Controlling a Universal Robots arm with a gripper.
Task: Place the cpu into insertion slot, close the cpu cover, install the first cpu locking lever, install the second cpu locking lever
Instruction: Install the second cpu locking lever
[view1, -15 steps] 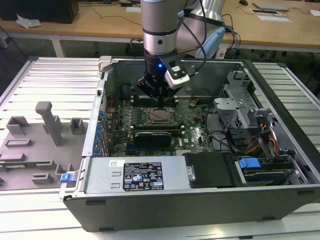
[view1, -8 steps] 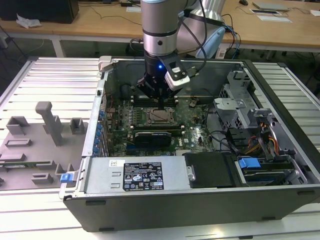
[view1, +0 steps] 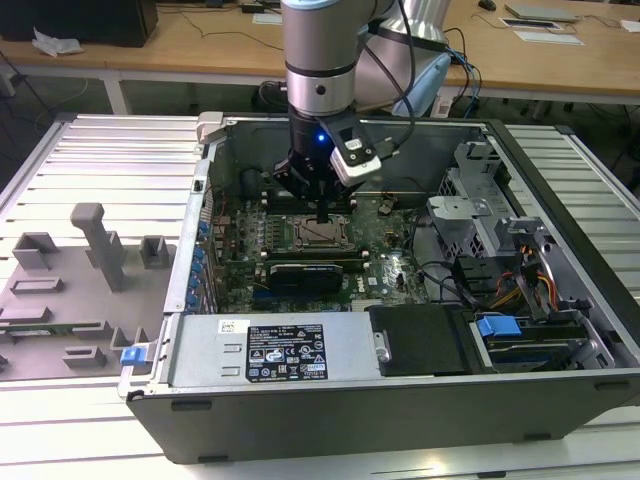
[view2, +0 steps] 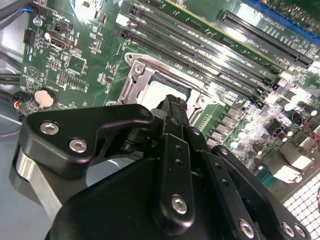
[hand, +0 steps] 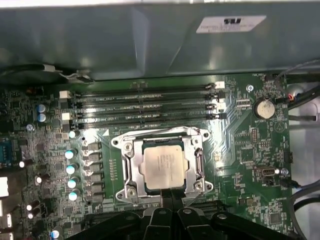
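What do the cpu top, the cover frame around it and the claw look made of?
The square silvery-grey cpu: likely brushed metal, matt with a soft sheen. The thin silver cpu cover framing it: probably stamped steel, bright glints along its edges. The black claw: matt black links, metal or hard plastic, I can't tell, joined by shiny screws.

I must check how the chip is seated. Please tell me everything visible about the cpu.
The cpu is a flat square chip with a silvery-grey metal top carrying faint print. It lies level in the insertion slot on the green motherboard, below the long memory slots in the first wrist view. The silver cpu cover frames it, its cut-out leaving the top exposed. The gripper stands at one edge of the chip; contact cannot be judged.
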